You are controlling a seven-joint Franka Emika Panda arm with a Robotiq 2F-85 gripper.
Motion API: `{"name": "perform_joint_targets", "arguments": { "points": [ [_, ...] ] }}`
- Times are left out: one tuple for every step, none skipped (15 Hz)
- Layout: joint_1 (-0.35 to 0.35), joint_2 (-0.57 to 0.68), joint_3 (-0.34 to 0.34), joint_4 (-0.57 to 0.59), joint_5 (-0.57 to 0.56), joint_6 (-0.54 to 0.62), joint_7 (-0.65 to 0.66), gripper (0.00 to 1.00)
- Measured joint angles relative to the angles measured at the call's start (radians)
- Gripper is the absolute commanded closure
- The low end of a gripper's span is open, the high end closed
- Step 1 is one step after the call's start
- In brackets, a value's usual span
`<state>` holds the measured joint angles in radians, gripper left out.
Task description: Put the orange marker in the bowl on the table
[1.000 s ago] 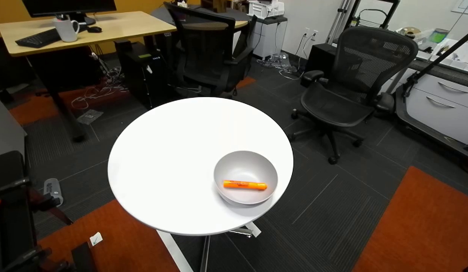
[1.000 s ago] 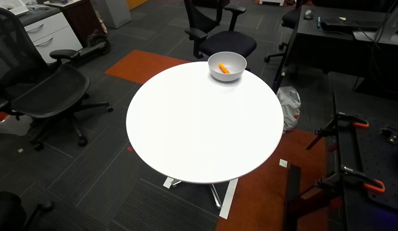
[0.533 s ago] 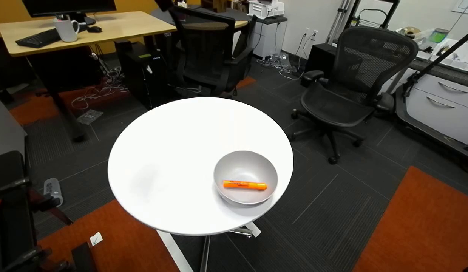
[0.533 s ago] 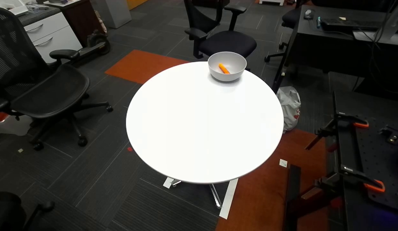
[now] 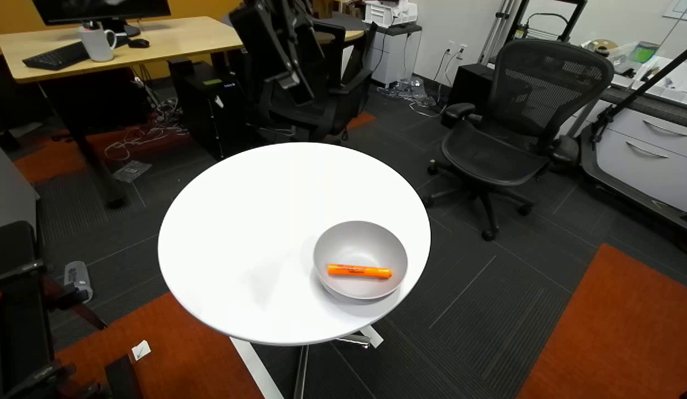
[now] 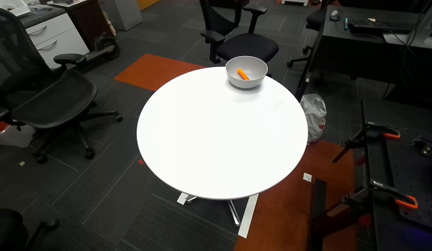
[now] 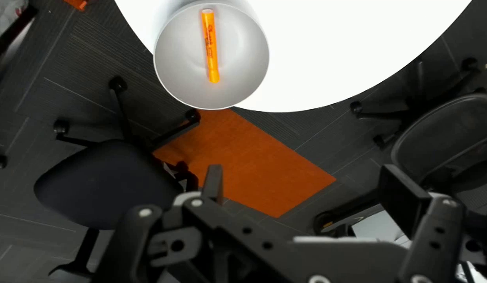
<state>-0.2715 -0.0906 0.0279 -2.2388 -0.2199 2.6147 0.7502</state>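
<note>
I am holding my gripper [image 7: 302, 177] wide open, its fingers [image 7: 214, 181] standing well apart and gripping nothing, and I am hanging clear of the bowl [image 7: 243, 63] and the table [image 7: 337, 47]. The orange marker [image 7: 210, 45] is lying inside the bowl, which is sitting near the edge of the round white top. Around the table, black office chairs [image 5: 534, 94] are standing on dark carpet [image 5: 465, 343] with orange patches [image 5: 631, 332], and a wooden desk [image 5: 188, 36] is bearing a white mug [image 5: 98, 45] and a keyboard [image 5: 57, 55]. In an exterior view a faint shadow [image 5: 263, 277] is falling near the bowl, while the top edge is cutting my gripper off and its dark body is blending with a chair behind. In an exterior view the print on a plastic bag [image 6: 313, 116] is showing too small for reading, and the bowl's near wall is hiding one end of the marker.
</note>
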Motion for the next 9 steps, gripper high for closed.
{"name": "perform_joint_targets", "arguments": {
  "points": [
    [0.002,0.027,-0.015,0.013,-0.002,0.0,0.011,0.0],
    [0.007,0.054,-0.031,0.027,-0.003,0.0,0.022,0.0],
    [0.011,0.081,-0.048,0.039,-0.003,0.0,0.025,0.0],
    [0.017,0.107,-0.066,0.052,-0.003,0.0,0.026,0.0],
    [0.023,0.133,-0.084,0.063,-0.001,-0.002,0.027,0.0],
    [0.03,0.16,-0.101,0.076,0.002,-0.009,0.027,0.0],
    [0.038,0.183,-0.115,0.087,0.007,-0.02,0.026,0.0],
    [0.046,0.205,-0.127,0.099,0.017,-0.04,0.025,0.0],
    [0.053,0.225,-0.136,0.112,0.031,-0.066,0.022,0.0]
  ]
}}
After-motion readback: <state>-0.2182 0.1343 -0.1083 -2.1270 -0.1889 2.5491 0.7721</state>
